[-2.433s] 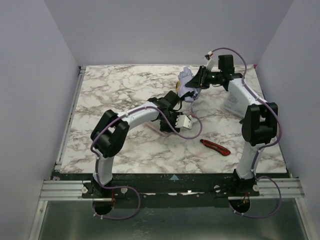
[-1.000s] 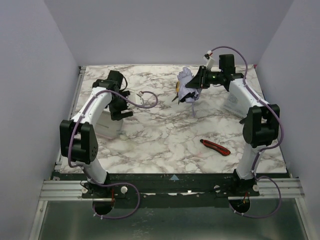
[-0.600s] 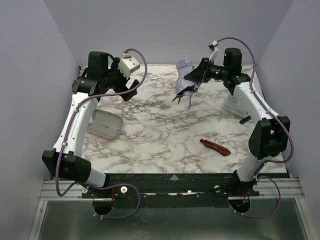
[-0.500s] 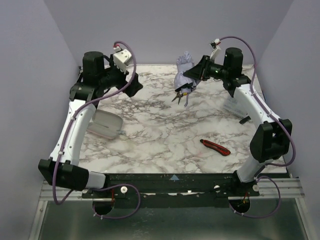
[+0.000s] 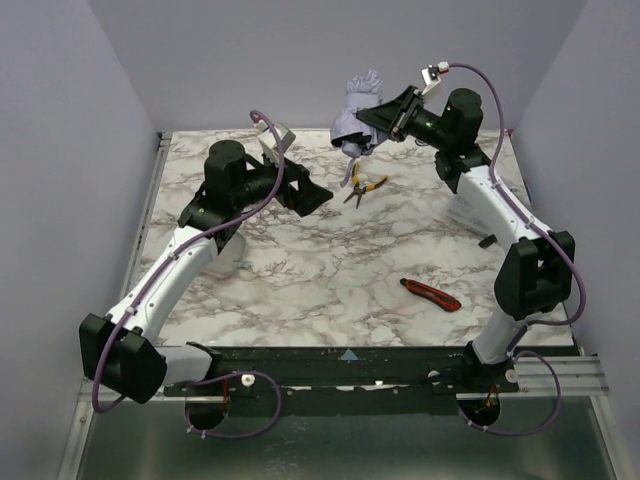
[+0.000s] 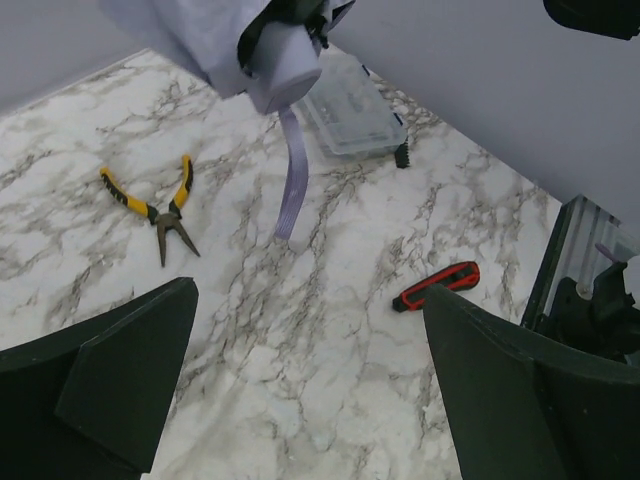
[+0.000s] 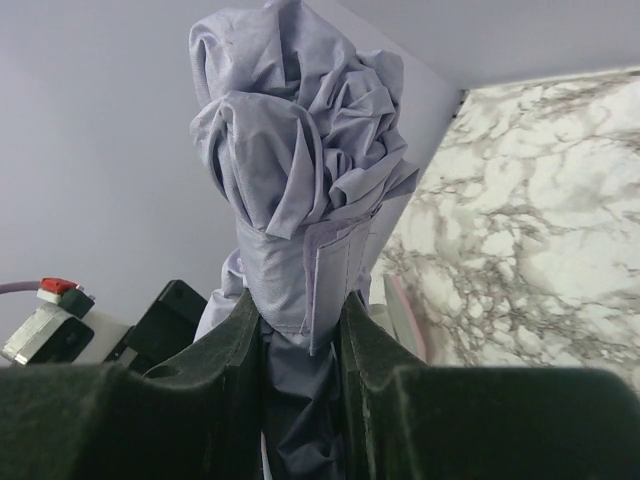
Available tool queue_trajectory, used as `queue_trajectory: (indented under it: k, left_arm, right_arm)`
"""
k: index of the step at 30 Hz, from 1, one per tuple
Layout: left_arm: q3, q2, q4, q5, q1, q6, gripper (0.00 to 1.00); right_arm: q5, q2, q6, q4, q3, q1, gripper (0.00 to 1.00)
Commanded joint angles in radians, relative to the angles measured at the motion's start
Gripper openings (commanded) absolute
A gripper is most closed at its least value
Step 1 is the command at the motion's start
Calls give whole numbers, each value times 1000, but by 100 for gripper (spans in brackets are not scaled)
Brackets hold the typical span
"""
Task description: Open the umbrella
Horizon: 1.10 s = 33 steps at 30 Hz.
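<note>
The pale lavender folding fabric umbrella (image 5: pixel 358 105) sits above the far centre of the marble-patterned table (image 5: pixel 300 290), clamped between the fingers of the right gripper (image 5: pixel 385 118), which is on its right. The yellow-handled metal pliers (image 5: pixel 362 188) lie on the table below and in front of it, with the left gripper (image 5: pixel 308 195), jaws spread and empty, just to their left. The red-and-black utility knife (image 5: pixel 431 295) lies front right, well apart from the pliers, and the clear plastic compartment box (image 6: pixel 355 120) lies behind it at the right side.
</note>
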Motion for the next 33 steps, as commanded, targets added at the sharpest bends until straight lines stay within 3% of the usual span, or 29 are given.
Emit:
queue_trajectory:
  k: [1,6,15,20,28,33]
  left_arm:
    - [121,87,83,-67,-74,86,98]
    - [227,187,91,-65,-87,82,90]
    - [285,240,38,-88,-86,105,53]
    - [252,235,29,-27,-87,61,37]
    - [216,211,28,7,-86,25,3]
    - [179,182,34,27,-86,14,0]
  right_arm:
    - [-23,-26,87,163,22,38,0]
    - [23,-64,76,173,3,76,0]
    - [58,-106,71,155,20,95,0]
    - [93,-102,54,127,57,94,0]
    - [131,-100,33,115,77,94,0]
    - [163,-102,1,113,85,94,0]
